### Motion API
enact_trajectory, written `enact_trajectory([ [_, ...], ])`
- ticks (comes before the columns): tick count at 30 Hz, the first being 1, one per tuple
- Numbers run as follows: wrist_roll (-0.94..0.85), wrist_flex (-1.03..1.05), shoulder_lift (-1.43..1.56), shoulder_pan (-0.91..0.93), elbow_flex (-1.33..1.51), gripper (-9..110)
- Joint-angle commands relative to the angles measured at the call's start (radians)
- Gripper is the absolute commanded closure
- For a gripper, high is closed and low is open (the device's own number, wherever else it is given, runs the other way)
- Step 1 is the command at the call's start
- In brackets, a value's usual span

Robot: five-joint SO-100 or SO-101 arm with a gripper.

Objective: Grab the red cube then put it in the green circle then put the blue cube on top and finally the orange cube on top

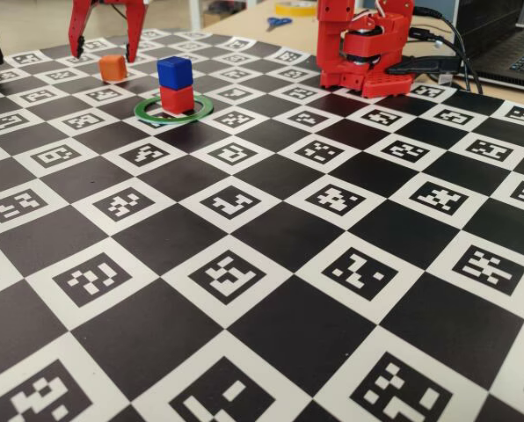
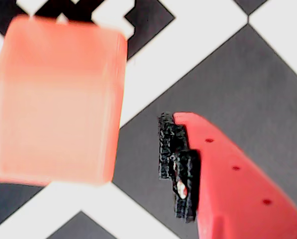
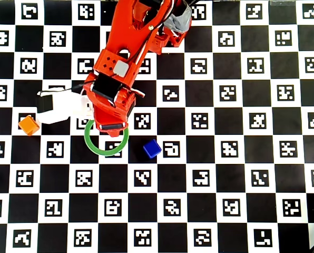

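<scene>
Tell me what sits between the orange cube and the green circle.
Nothing. In the fixed view, only bare checkered board separates the orange cube from the green circle.

blue cube (image 1: 174,71) atop red cube (image 1: 178,98) | inside green circle (image 1: 148,112) | orange cube (image 1: 112,67) apart

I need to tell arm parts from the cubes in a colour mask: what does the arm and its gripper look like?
The arm is red printed plastic with a small grey square plate and a black block near the wrist. The gripper has long red tapering fingers; one shows a row of small holes and a black ribbed pad.
</scene>
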Motion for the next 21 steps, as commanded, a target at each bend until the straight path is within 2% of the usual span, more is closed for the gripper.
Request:
enact_trajectory([
  [1, -0.006, -0.018, 0.032, 0.015, -0.086, 60],
  [12, 0.005, -0.061, 0.006, 0.018, -0.086, 61],
  [17, 0.002, -0.069, -0.002, 0.018, -0.086, 67],
  [21, 0.002, -0.069, -0.003, 0.017, -0.083, 77],
])
